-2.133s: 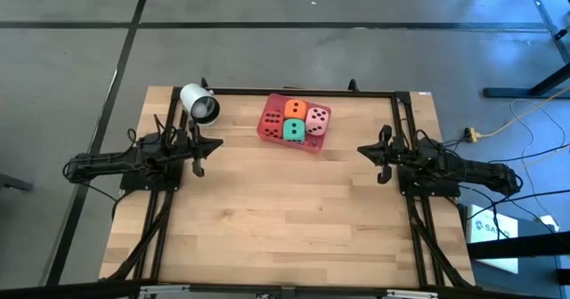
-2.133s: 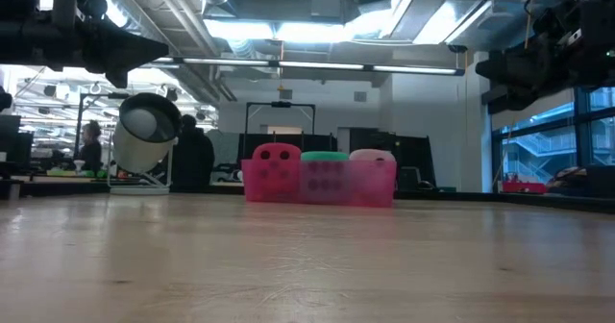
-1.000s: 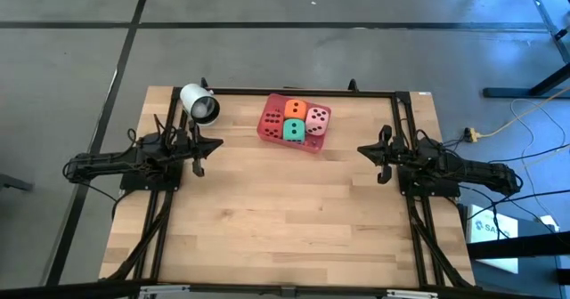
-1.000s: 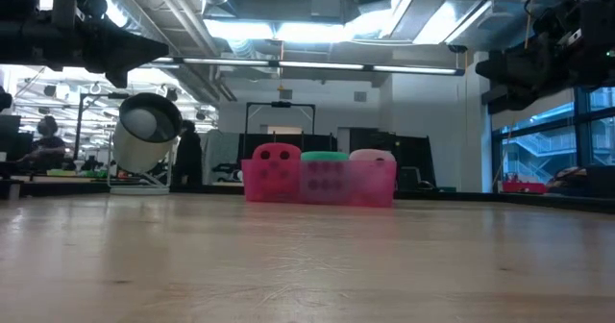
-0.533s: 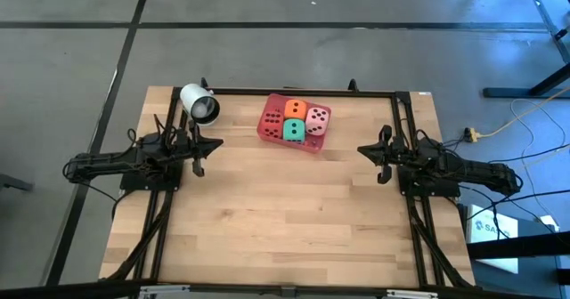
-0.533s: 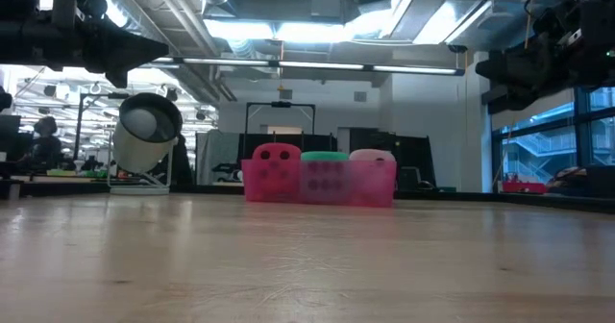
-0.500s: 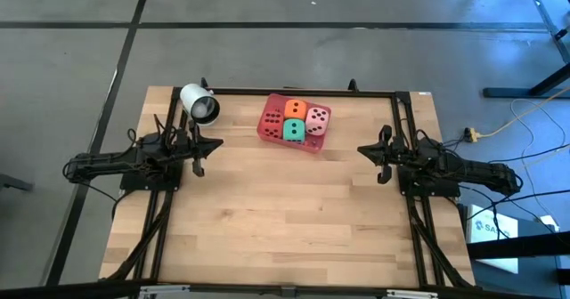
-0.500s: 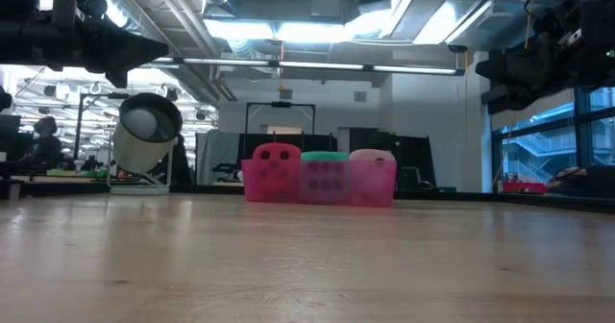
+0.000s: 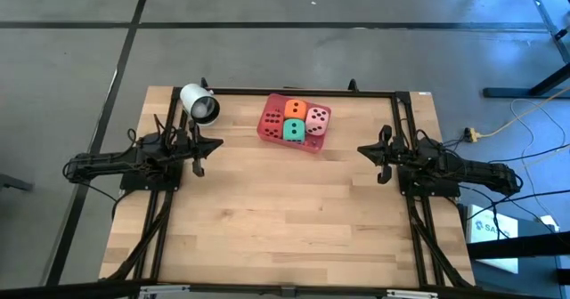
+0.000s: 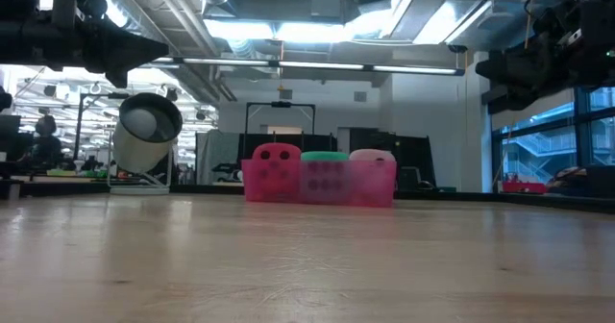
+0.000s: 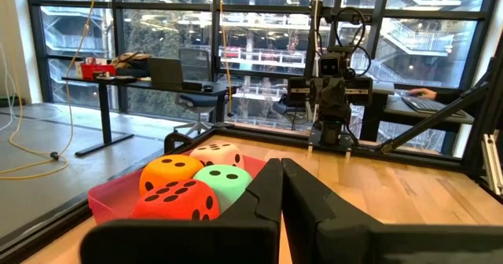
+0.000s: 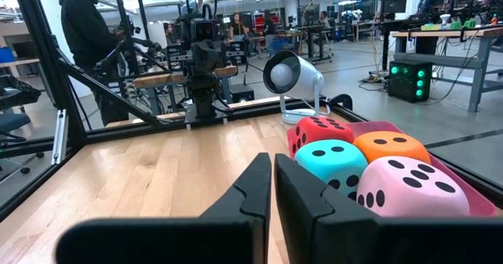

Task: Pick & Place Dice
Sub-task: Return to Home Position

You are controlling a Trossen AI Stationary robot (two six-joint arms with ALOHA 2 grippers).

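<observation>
K: Fingers check. Left fingers (image 11: 264,192) are pressed together with nothing between them. Right fingers (image 12: 255,187) look the same: thin slit only, empty.
M: Agreed. Both arms are folded at their own side edges of the surface (image 9: 285,219), raised off it and well apart from the pink tray (image 9: 264,135).
K: Dice?
M: All four are in the tray, far middle. Red die (image 9: 272,121), orange die (image 9: 295,110), green die (image 9: 293,130), pink die (image 9: 317,120), packed two by two and touching.
K: So placing looks done. I'd say only homing remains, and the pose looks at or near home.
M: Yes. To finish clean, hold wrists high and level and retract along each arm's own side. No sweep toward the tray or the white lamp (image 9: 199,104) beside the left arm. Settle slowly, no overshoot.
</observation>
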